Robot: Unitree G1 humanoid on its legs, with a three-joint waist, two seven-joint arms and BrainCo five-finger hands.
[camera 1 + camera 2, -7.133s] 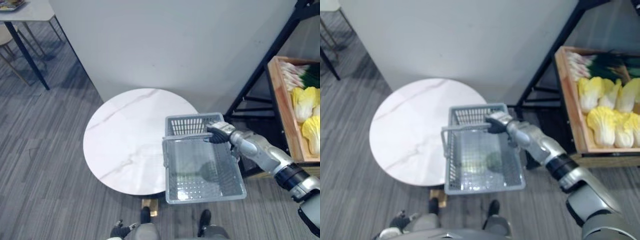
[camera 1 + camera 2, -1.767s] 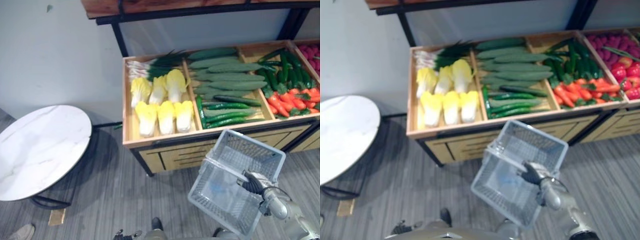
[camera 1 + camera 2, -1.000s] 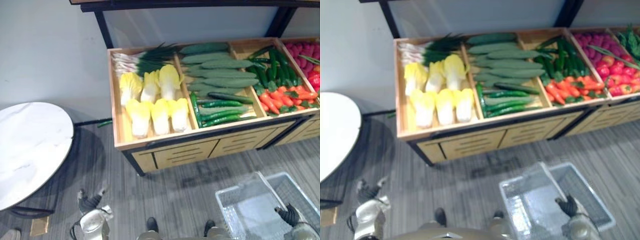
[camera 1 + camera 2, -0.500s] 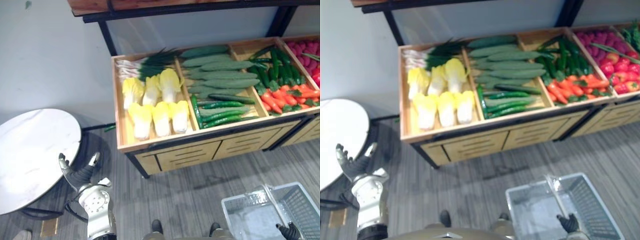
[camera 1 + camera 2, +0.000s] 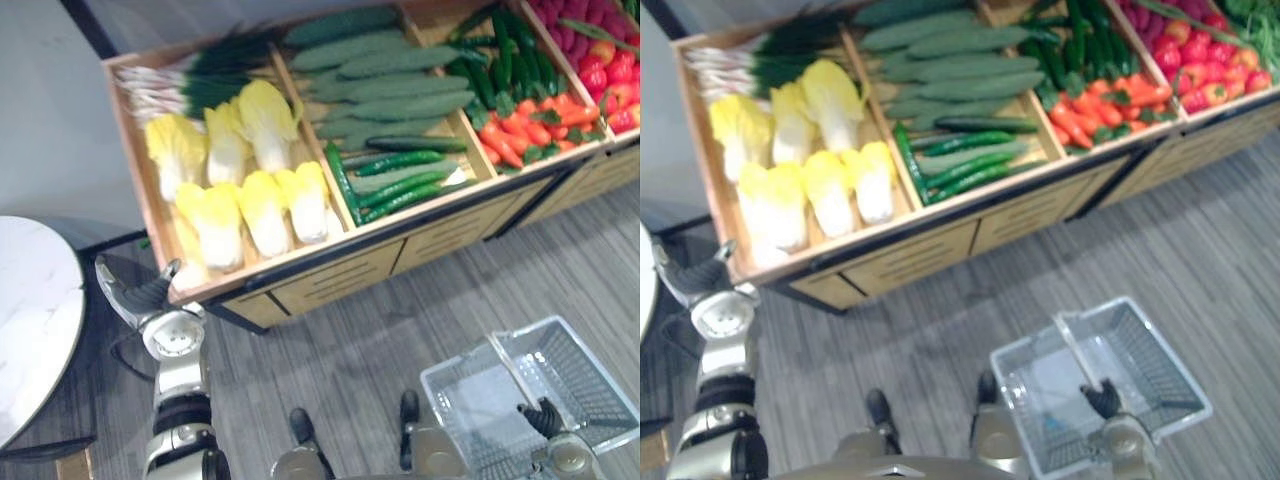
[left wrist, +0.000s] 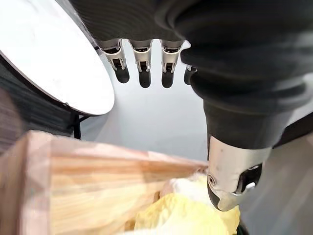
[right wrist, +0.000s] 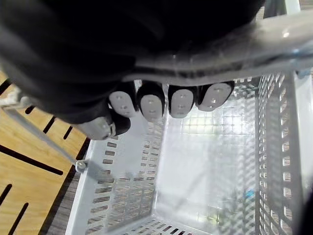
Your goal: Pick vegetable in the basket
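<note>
A wooden stand holds yellow cabbages [image 5: 240, 200], scallions [image 5: 190, 85], cucumbers [image 5: 390, 90], green peppers and red vegetables [image 5: 520, 130] in separate crates. My left hand [image 5: 143, 295] is open, fingers straight, right at the front left corner of the cabbage crate [image 6: 88, 181]. A yellow cabbage [image 6: 181, 218] lies just past its thumb. The grey plastic basket [image 5: 575, 375] hangs low at the right over the floor. My right hand [image 7: 161, 100] is shut on its handle [image 7: 230, 46]. The basket's mesh floor [image 7: 210, 161] has a clear plastic sheet on it.
A white round table [image 5: 30, 320] stands to the left of the stand, close to my left arm. Drawer fronts [image 5: 340, 280] run below the crates. Grey striped floor [image 5: 380, 340] lies between the stand and the basket.
The camera has swung closer to the stand. My left hand has come up from beside the table to the cabbage crate's front corner. The right hand keeps hold of the basket.
</note>
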